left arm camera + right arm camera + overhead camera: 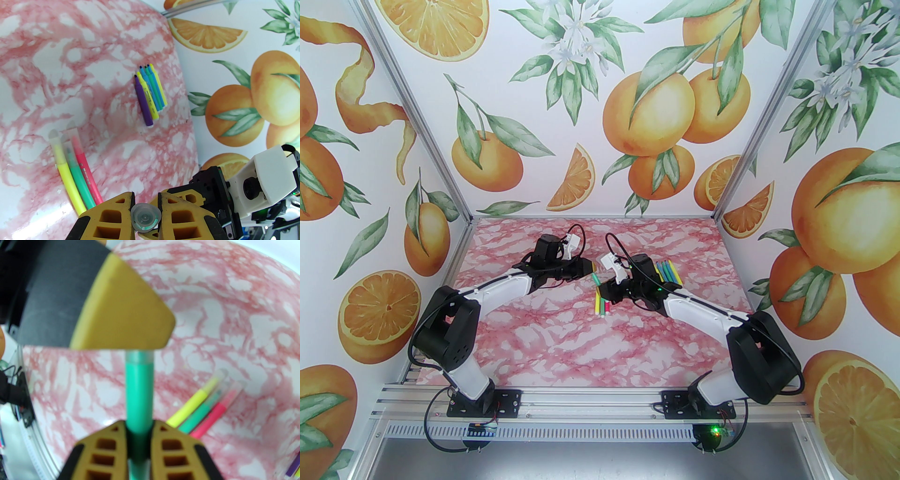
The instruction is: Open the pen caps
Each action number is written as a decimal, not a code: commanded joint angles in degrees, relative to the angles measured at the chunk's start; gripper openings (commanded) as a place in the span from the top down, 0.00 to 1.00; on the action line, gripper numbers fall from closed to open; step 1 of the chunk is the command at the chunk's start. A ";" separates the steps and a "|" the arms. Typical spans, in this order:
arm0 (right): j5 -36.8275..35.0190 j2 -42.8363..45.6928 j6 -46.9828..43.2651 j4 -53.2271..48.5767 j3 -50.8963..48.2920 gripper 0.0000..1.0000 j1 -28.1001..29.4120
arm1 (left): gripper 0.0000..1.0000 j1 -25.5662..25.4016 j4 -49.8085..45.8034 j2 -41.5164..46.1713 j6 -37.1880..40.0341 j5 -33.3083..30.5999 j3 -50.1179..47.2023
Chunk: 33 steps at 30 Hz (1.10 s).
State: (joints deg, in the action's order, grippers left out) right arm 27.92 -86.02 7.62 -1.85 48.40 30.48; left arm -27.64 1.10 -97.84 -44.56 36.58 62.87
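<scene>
A green pen (139, 394) hangs steeply tilted above the table between both arms, also seen as the green pen (596, 280) from above. My right gripper (139, 425) is shut on its body. Its pale pen cap (140, 356) runs straight on from the body into my left gripper (145, 196), which is shut on the cap (145, 218), seen end-on. From above, the left gripper (589, 268) and right gripper (609, 287) face each other closely. Three capped pens (70, 168), yellow, green and pink, lie side by side on the table below.
Several capless pens (150, 93) in purple, yellow, blue and green lie in a tight row, seen behind the right arm as the capless pens (670, 272). The capped trio (601, 304) lies just under the grippers. The pink marbled table (581, 347) ends at printed walls.
</scene>
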 commanded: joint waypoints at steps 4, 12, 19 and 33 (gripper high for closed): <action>3.91 -1.06 -0.94 -12.11 -3.05 1.00 1.16 | 1.00 5.28 6.10 1.78 0.09 -10.39 5.81; 3.39 -0.55 -1.11 -12.78 -3.14 1.00 1.26 | 1.00 6.04 5.05 1.92 0.21 -11.80 7.04; 3.23 -1.17 -1.30 -14.07 -2.44 1.00 1.33 | 1.00 6.17 3.41 4.10 6.14 -12.32 9.18; 3.98 1.08 -0.83 -13.58 -2.26 1.00 0.98 | 1.00 6.80 0.40 4.91 16.56 -7.87 12.91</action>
State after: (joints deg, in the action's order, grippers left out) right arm 30.65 -86.96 7.40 -14.94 46.37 31.59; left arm -20.45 2.59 -94.00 -31.42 28.64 74.35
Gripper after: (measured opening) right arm 0.141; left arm 0.177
